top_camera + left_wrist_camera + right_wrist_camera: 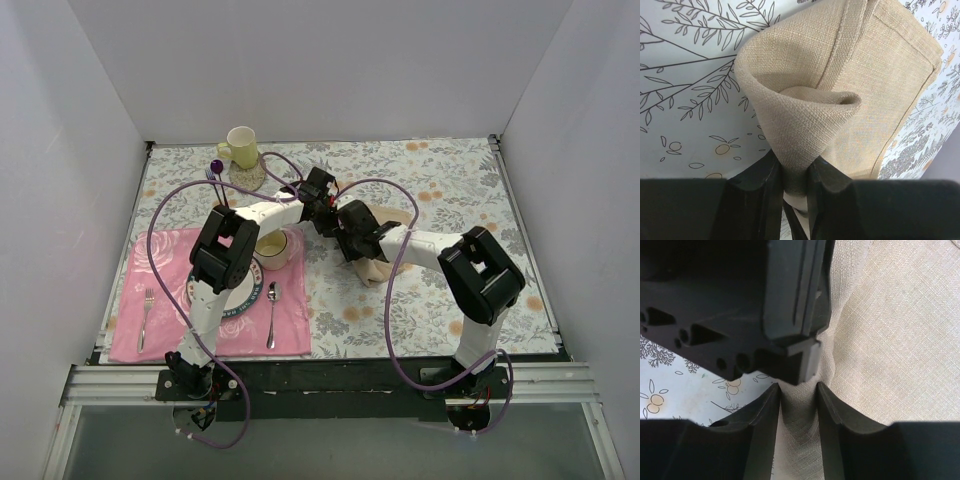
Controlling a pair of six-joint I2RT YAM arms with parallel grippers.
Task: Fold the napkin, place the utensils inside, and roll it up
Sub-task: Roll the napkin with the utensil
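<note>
Overhead, two arms meet mid-table over the napkin (875, 90). L gripper (795, 175) is clenched on it: the black fingers (760, 190) pinch a corner of the beige cloth. The cloth rises from btwn the pads and curls into an open cone just beyond the tips. The rest of the napkin, hemmed at its edge, lies past the cone on the grey floral tablecloth (685, 100).

R gripper (798, 392) straddles a raised ridge of the same cloth, one finger each side, w/ cloth filling the gap. Whether it bites down or only brackets the ridge, can't tell. L gripper's black body sits just ahead of the R fingertips, very close.

Spoon (273, 308) lies well apart from both sets of fingers, back toward the L arm's base, on a pink placemat (290, 335). A fork (147, 312) lies at the mat's edge farthest from the fingers.
</note>
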